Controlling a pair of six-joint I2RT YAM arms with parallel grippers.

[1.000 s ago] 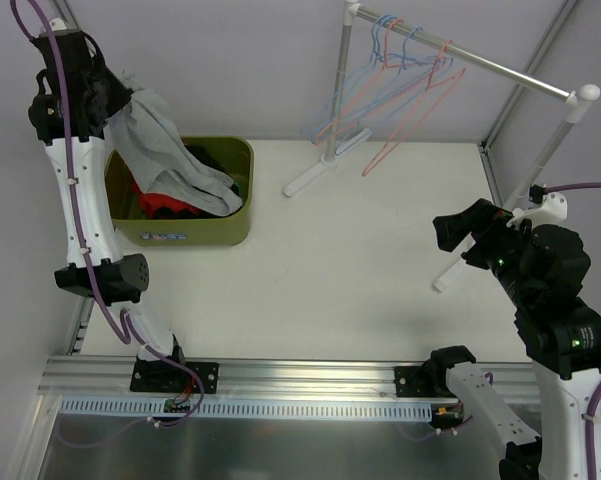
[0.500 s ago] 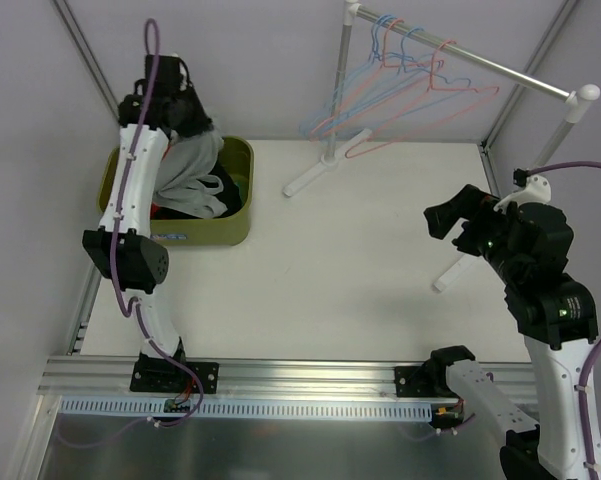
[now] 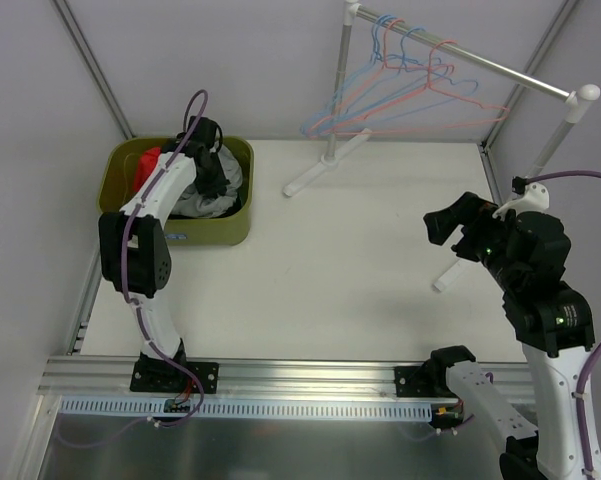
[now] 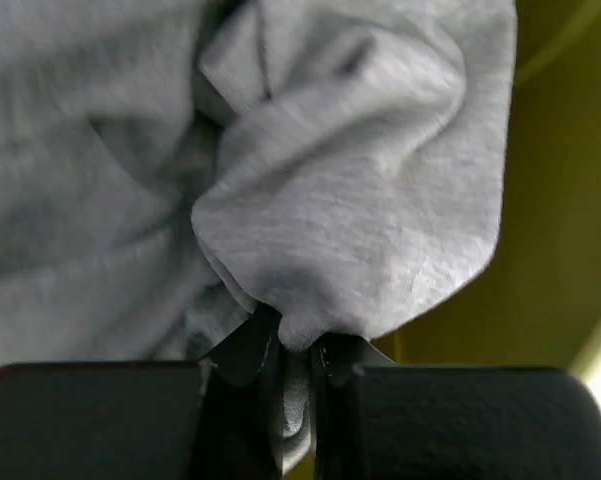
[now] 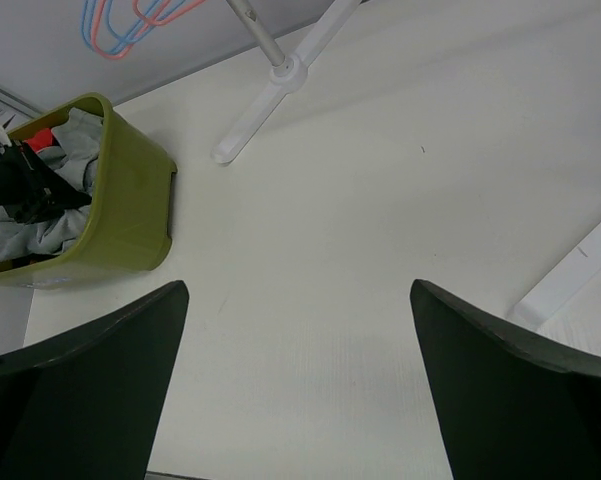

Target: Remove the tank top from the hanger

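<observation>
One green bin [image 3: 212,233], one clothes rack [image 3: 510,68], one gray tank top [image 4: 360,200].

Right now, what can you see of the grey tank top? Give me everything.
The tank top is light grey, soft knit cloth, crumpled into folds so its straps and hem cannot be made out. It is off any hanger and sits bunched inside the olive-green bin, close to one wall, with a red garment beside it. The left end effector is shut on one pinched fold of it.
</observation>
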